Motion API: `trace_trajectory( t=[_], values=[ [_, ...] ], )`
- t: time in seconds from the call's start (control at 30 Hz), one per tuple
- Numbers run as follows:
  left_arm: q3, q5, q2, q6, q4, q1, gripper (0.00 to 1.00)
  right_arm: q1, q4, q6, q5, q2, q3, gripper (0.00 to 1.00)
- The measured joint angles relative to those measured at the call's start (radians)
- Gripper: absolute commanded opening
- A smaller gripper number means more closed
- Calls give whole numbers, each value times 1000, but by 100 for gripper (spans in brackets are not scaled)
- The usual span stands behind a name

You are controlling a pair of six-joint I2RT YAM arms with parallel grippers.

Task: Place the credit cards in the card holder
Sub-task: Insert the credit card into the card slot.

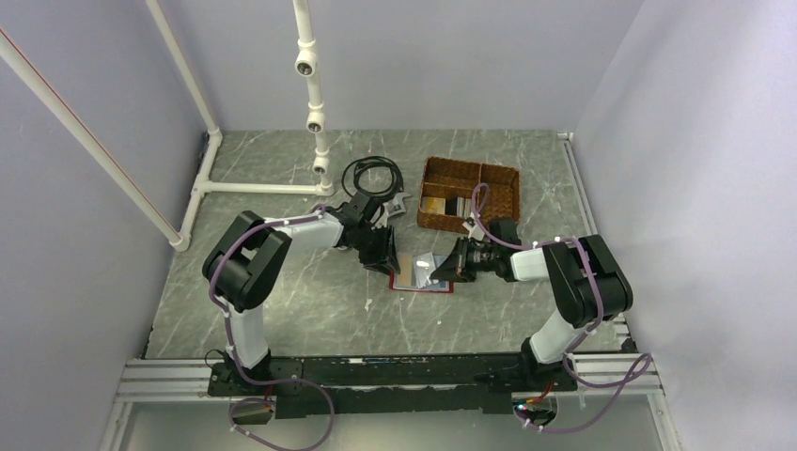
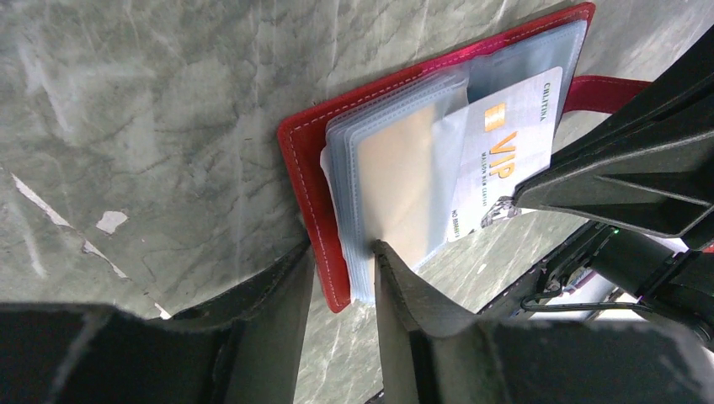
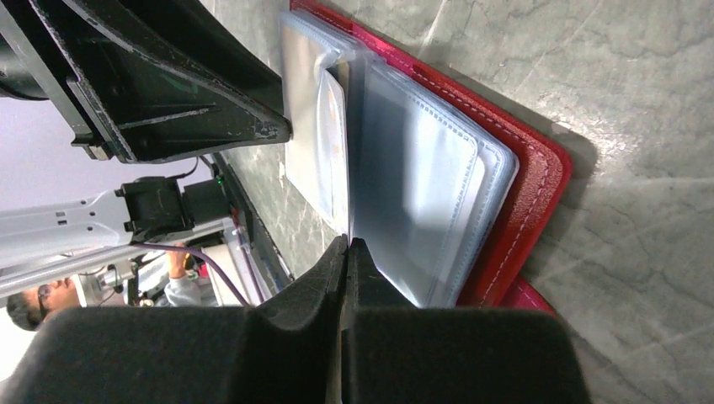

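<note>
Red leather card holder [image 2: 307,194] lies open on the tabletop [image 2: 168,126], tan card [image 2: 396,168] sleeved; right pincer [image 3: 347,244] pinches the white VIP card [image 2: 505,143] half-in; left pincer [image 2: 341,252] narrow astride the holder's edge, grip unclear.

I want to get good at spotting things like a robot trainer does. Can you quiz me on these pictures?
1. True or false: the card holder lies folded shut on the table.
2. Where do the spare cards lie? A) in the wicker basket B) on the floor C) in a cup
3. Which gripper pinches the white VIP card?

Key:
1. False, it lies open with its clear sleeves showing.
2. A
3. The right gripper, as far as the wrist views show.
</note>
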Motion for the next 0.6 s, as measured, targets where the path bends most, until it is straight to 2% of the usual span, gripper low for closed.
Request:
trace_trajectory(
  t=[0.6],
  values=[
    [0, 4, 3, -1, 4, 0, 34, 14, 102, 72, 32, 27, -11, 0]
  ],
)
